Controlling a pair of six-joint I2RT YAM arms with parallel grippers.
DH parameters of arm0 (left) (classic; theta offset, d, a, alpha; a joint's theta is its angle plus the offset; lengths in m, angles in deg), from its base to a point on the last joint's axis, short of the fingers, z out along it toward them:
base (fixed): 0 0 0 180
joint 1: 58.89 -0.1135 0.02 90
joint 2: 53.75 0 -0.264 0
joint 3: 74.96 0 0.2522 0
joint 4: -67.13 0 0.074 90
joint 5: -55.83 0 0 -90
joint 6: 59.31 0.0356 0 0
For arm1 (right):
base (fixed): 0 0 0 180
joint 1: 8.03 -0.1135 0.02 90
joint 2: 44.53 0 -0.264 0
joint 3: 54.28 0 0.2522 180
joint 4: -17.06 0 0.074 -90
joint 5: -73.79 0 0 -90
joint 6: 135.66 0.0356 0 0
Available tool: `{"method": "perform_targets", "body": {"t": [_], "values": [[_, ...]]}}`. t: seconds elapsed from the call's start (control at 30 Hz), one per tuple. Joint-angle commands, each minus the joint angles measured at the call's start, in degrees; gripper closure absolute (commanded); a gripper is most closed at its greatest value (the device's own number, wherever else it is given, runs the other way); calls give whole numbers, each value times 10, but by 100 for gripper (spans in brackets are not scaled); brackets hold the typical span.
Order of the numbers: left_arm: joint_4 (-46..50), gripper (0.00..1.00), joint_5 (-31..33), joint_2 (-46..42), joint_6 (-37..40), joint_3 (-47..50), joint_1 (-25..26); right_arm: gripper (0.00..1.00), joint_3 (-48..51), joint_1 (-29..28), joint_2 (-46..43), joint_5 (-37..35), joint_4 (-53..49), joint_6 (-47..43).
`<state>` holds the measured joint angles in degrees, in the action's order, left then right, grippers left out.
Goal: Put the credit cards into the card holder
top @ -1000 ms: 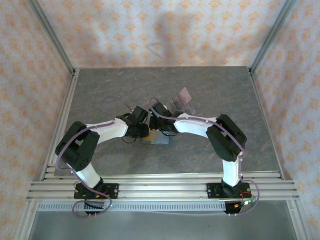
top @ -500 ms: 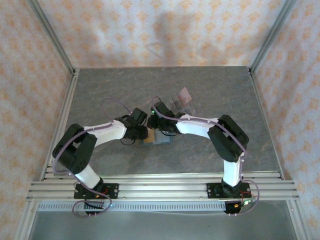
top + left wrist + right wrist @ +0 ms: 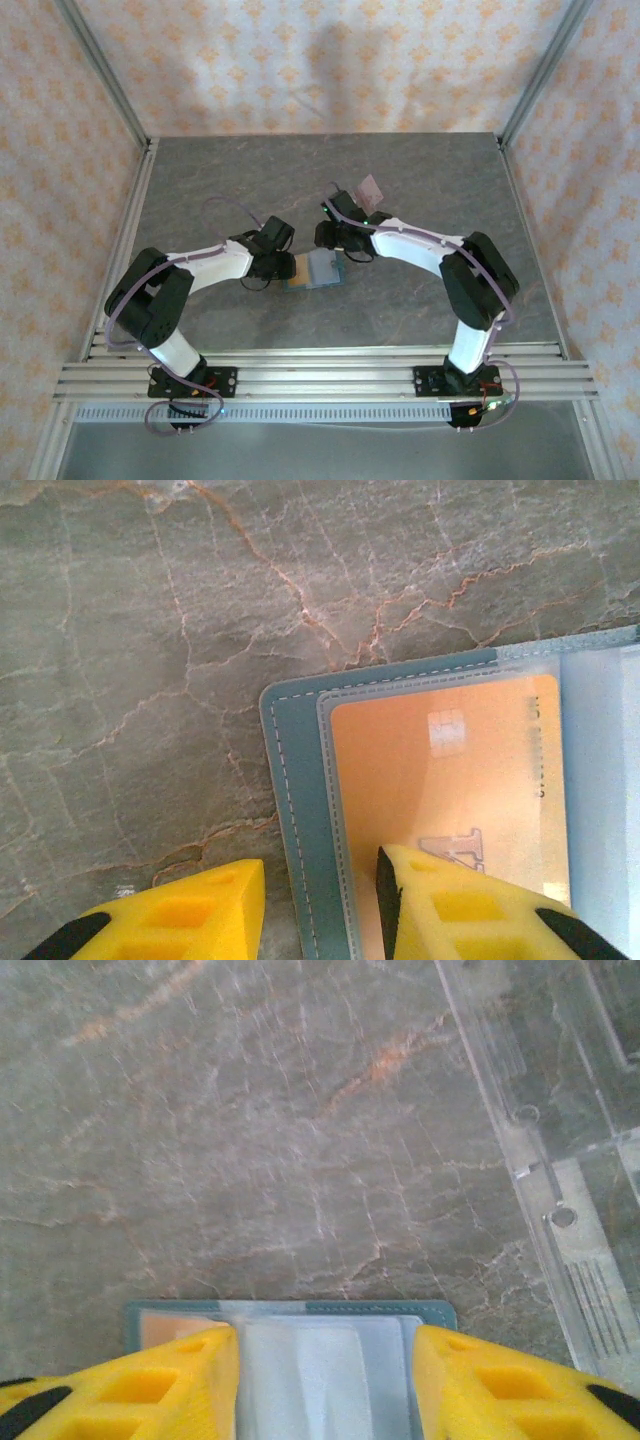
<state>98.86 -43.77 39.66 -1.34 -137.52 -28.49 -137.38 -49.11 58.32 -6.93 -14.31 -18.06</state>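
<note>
The teal card holder (image 3: 318, 270) lies open on the table. An orange-looking credit card (image 3: 450, 780) sits in its clear sleeve. My left gripper (image 3: 320, 880) is open and straddles the holder's left edge (image 3: 290, 810), one finger over the table and the other over the card. My right gripper (image 3: 325, 1345) is open above the holder's clear sleeves (image 3: 330, 1360), at its far edge (image 3: 380, 1307). A pale pink credit card (image 3: 371, 188) stands in the clear rack behind the right gripper (image 3: 335, 240).
The clear slotted rack (image 3: 560, 1160) stands just right of the holder, close to my right fingers. Grey marble table (image 3: 220, 170) lies all around, framed by aluminium rails (image 3: 320, 375) in front and patterned walls.
My right gripper has opened and pulled back to the right, uncovering the holder. The left gripper has stayed at the holder's left edge.
</note>
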Motion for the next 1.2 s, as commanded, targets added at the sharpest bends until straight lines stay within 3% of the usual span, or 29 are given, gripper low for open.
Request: {"method": "perform_targets", "body": {"t": [0.0,0.33,0.53,0.93,1.17], "values": [[29,64,10,8,0,5,4,48,-25,-2,30,20,-37,-30],[29,64,8,12,0,3,3,47,-40,-1,71,94,-19,-28],[29,64,8,12,0,3,3,49,-25,-4,51,119,6,-23],[26,64,4,16,-1,4,3,51,-40,-35,39,74,-30,-27],[26,64,1,14,-1,4,3,53,-37,-52,43,110,12,-11]]}}
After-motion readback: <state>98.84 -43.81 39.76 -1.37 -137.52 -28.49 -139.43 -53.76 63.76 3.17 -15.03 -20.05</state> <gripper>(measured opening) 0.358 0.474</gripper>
